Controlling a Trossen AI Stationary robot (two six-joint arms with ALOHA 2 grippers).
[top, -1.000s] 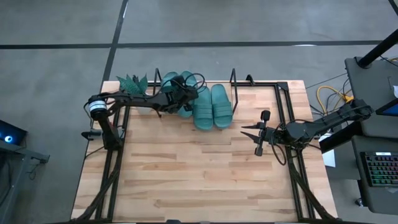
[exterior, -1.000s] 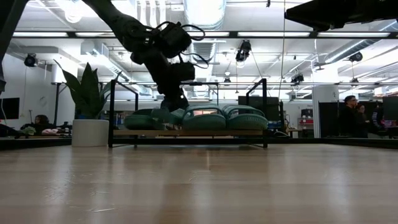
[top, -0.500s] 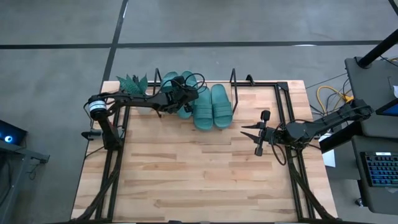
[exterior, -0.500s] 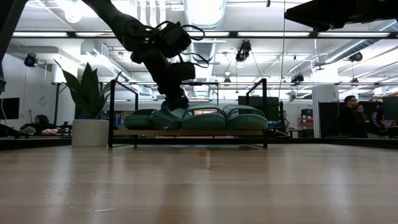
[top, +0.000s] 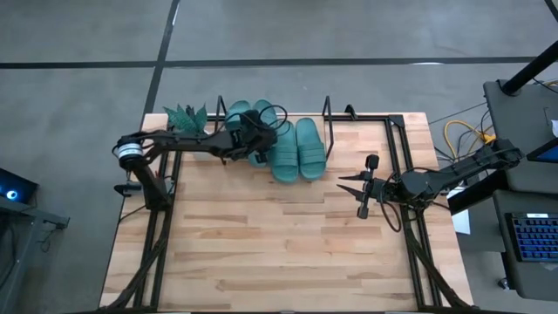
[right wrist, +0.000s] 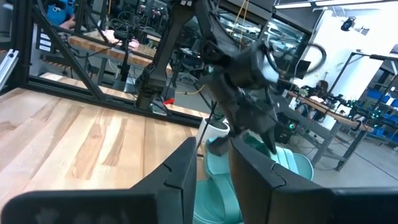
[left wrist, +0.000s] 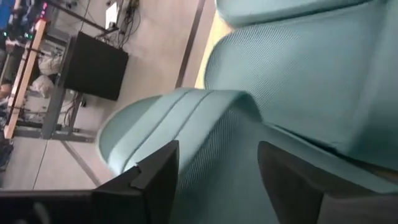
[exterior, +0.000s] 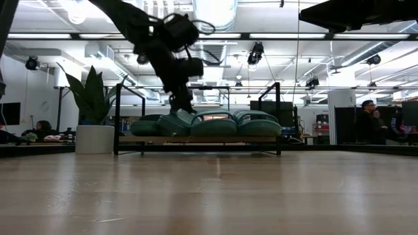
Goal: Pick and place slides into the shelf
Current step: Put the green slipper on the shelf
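Since one second ago, left gripper [exterior: 183, 109] has spread right at the slides [top: 298, 148]. All four rest on the shelf [exterior: 196, 139]. Right gripper [top: 347, 181] hovers well apart, fingers narrowly parted, empty.

**Two dark arms, cabled and jointed**

The left arm [top: 187, 142] is a slim black build of linked segments, with one pale silver-white ring at its joint nearest the bench edge. Loose black cables loop over the bulky wrist of the left gripper [top: 253, 142], whose fingers [left wrist: 158, 174] are flat, matte black wedges with angled edges. The right arm [top: 462, 172] is equally dark, with a small round black knob near the right gripper [top: 347, 181], which ends in thin pointed tips; its fingers [right wrist: 249, 165] look tapered and smooth.
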